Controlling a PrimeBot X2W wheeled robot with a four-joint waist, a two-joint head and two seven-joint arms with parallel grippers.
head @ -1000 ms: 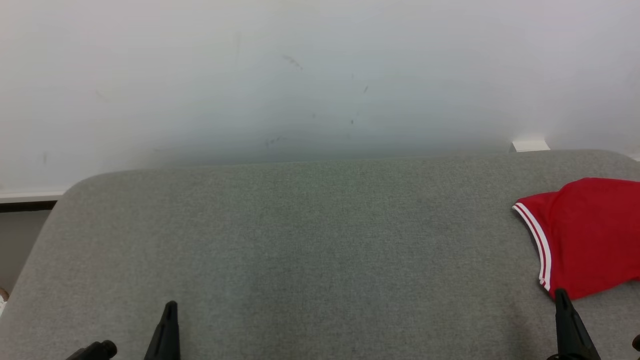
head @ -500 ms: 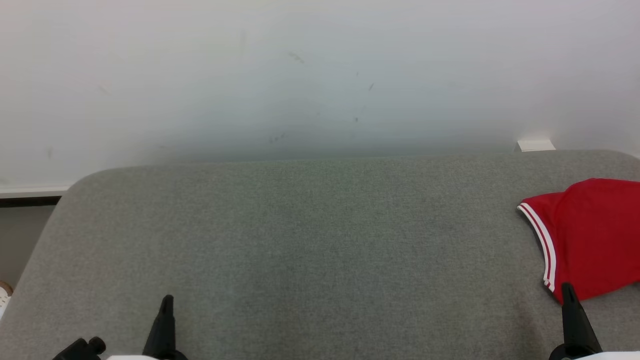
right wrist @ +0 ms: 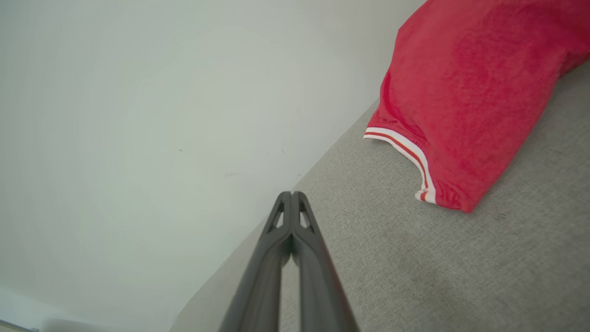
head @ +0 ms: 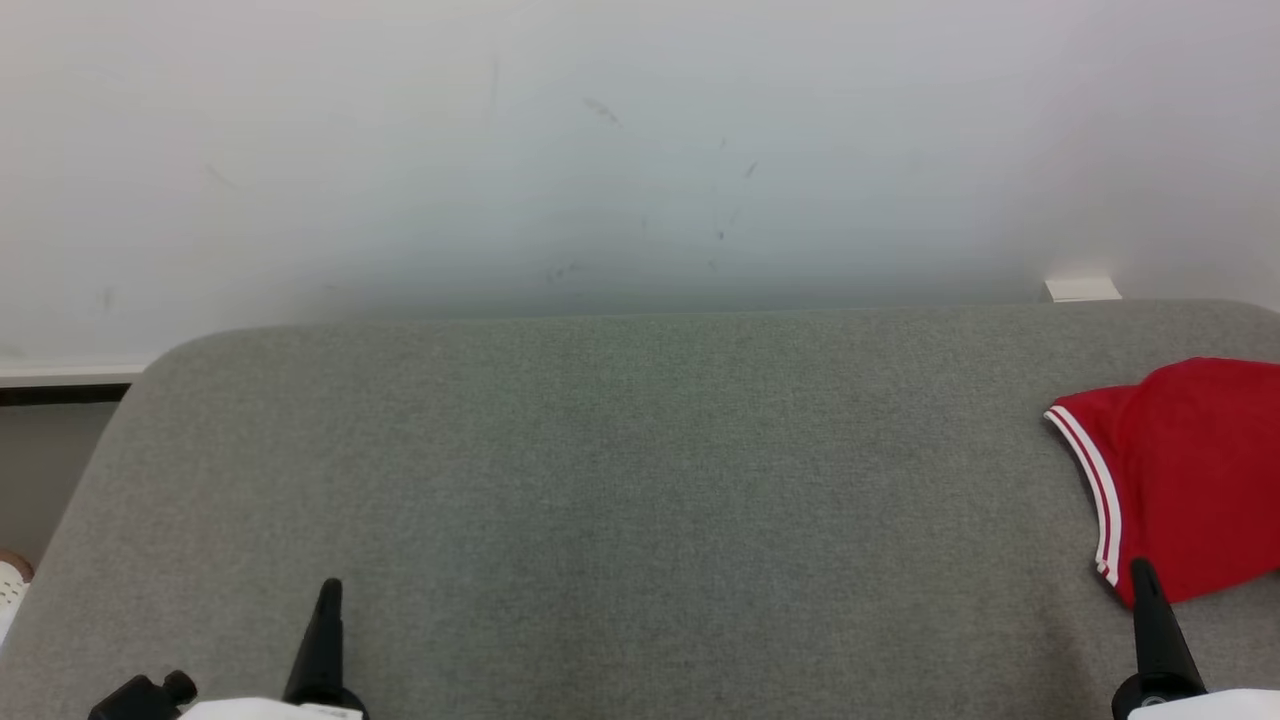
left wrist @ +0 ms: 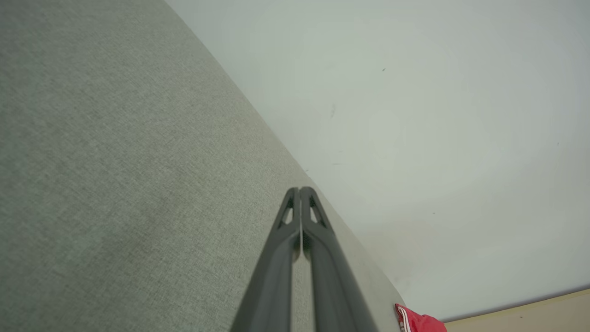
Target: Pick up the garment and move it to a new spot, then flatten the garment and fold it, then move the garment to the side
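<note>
Two clenched, empty grippers are hovering over the grey tabletop [head: 640, 450]. The left gripper [head: 329, 595] is sitting well apart from the red garment [head: 1190, 470] lying at the right edge, and the right gripper [head: 1143, 575] is sitting near its striped hem, probably readying for a reach.

Left tool [head: 329, 590] and right tool [head: 1143, 570] point forward, each closed tight (and empty), set well apart.

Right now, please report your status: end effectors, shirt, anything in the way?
Left end effector shut, empty. Right end effector shut, empty, near red shirt. Shirt lies on gray surface, unheld. Nothing in the way.
</note>
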